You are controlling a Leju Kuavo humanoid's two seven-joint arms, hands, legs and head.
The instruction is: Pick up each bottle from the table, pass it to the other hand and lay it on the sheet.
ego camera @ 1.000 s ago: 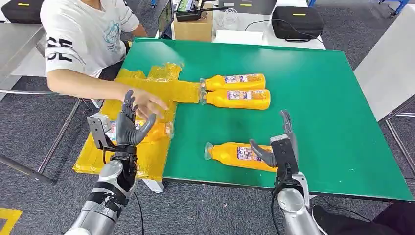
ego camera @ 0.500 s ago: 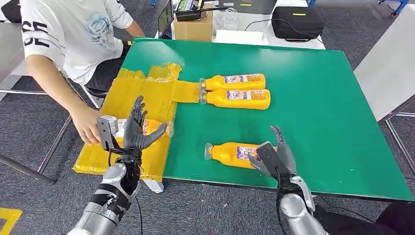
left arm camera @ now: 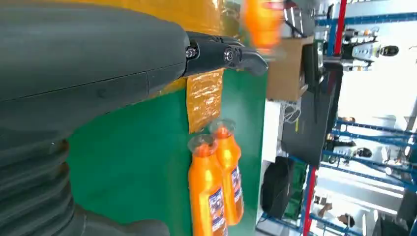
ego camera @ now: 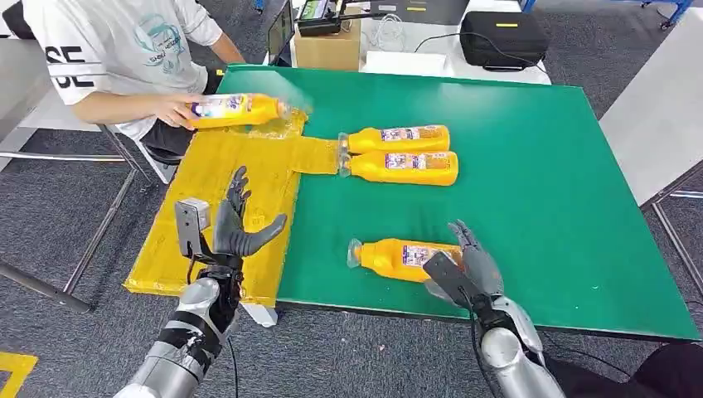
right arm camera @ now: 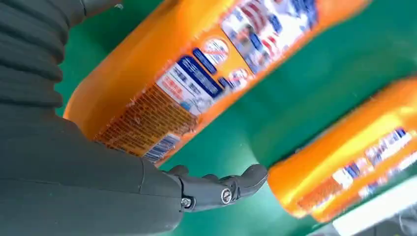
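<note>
An orange bottle (ego camera: 402, 259) lies on its side near the green table's front edge, cap to the left. My right hand (ego camera: 463, 269) is at its base end, fingers spread around it; the right wrist view shows the bottle (right arm camera: 196, 78) just past my fingers (right arm camera: 221, 189). Two more orange bottles (ego camera: 398, 138) (ego camera: 404, 167) lie side by side mid-table, caps on the yellow sheet's tab. My left hand (ego camera: 235, 228) hovers open and empty over the yellow sheet (ego camera: 228, 174). A person at the far left holds another bottle (ego camera: 236, 109) above the sheet's far end.
The green table (ego camera: 539, 166) has free room on its right half. A cardboard box (ego camera: 327, 46) and a black case (ego camera: 503, 37) stand on a white table behind. Grey carpet lies below the front edge. The seated person's arm (ego camera: 124, 106) reaches over the sheet's far corner.
The person has lifted the bottle off the sheet near my left hand and carried it to the far end. My right hand has sunk lower against the near bottle's base.
</note>
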